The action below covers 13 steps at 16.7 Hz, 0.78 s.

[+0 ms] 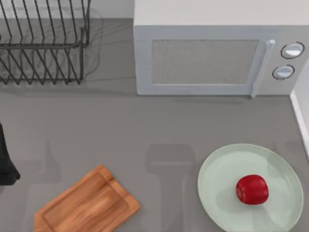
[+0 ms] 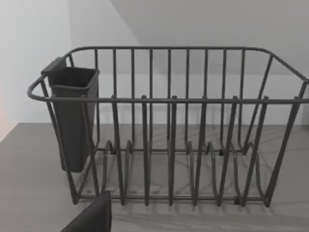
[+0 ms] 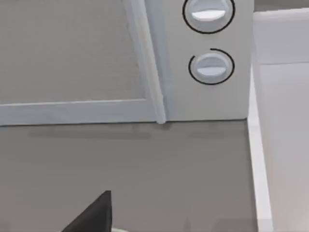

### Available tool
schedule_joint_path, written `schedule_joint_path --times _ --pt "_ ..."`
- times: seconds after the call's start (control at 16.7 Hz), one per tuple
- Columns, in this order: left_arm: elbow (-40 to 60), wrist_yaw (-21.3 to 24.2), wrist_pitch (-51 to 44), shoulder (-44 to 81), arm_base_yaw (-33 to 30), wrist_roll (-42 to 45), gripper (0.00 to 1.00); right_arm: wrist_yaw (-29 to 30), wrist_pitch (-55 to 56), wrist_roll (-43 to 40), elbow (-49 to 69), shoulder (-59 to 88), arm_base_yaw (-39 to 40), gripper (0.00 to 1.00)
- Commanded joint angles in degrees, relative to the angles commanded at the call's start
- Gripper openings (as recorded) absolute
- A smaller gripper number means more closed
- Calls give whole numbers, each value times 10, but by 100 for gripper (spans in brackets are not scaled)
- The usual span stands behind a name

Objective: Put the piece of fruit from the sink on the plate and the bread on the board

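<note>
The red, rounded piece of fruit (image 1: 252, 189) lies on the pale mint-green plate (image 1: 217, 169) at the table's front right, a little right of the plate's centre. The reddish-brown wooden board (image 1: 87, 203) lies bare and turned at an angle at the front left. The bread and the sink are out of view. A dark part of my left arm (image 1: 6, 164) sits at the table's left edge, and my left gripper (image 2: 91, 217) faces the dish rack. My right gripper (image 3: 91, 212) faces the microwave's lower right corner, above the grey counter.
A dark wire dish rack (image 1: 43, 43) with a cutlery cup (image 2: 72, 116) stands at the back left. A white microwave (image 1: 207, 58) with two knobs (image 3: 210, 66) fills the back right. A white raised edge (image 1: 300, 116) runs along the right side.
</note>
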Motion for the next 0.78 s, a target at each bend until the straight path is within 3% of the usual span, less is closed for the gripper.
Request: schedule_joint_path --times 0.36,0.78 --pt "0 0 0 0 0 0 100 0 171 -84 -179 -205 -82 100" --pt "0 0 0 0 0 0 100 0 191 -95 -199 -225 -93 100"
